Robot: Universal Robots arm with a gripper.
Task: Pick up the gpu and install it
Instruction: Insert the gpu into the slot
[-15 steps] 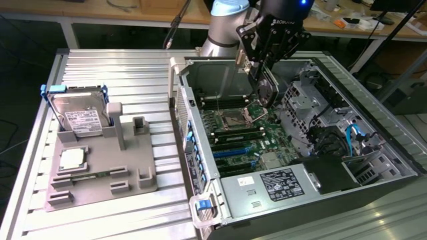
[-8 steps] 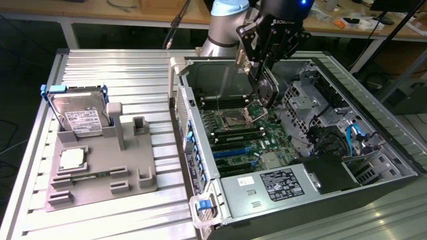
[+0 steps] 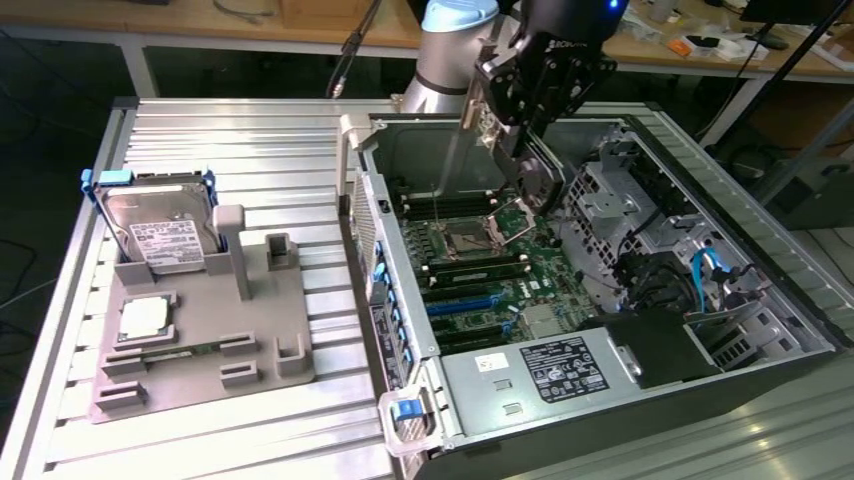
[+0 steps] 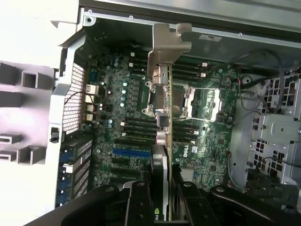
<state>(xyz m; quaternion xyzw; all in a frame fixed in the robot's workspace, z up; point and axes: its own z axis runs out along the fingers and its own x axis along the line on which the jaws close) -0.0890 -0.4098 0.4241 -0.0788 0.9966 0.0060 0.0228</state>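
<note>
The gripper point(image 3: 521, 135) is clamped on the gpu point(image 4: 162, 141), holding it in the air over the open computer case point(image 3: 400, 330), above the motherboard point(image 4: 117, 136) and clear of its slots. The wrist view looks along the card's thin edge, with the silver bracket at the far end (the black fingers point(image 4: 138, 200) press it from both sides). The exterior view adds the table: a hard drive point(image 3: 158, 235) and a processor chip point(image 3: 143, 318) sit in a grey holder point(image 3: 214, 330) at that view's left, well apart from the case.
</note>
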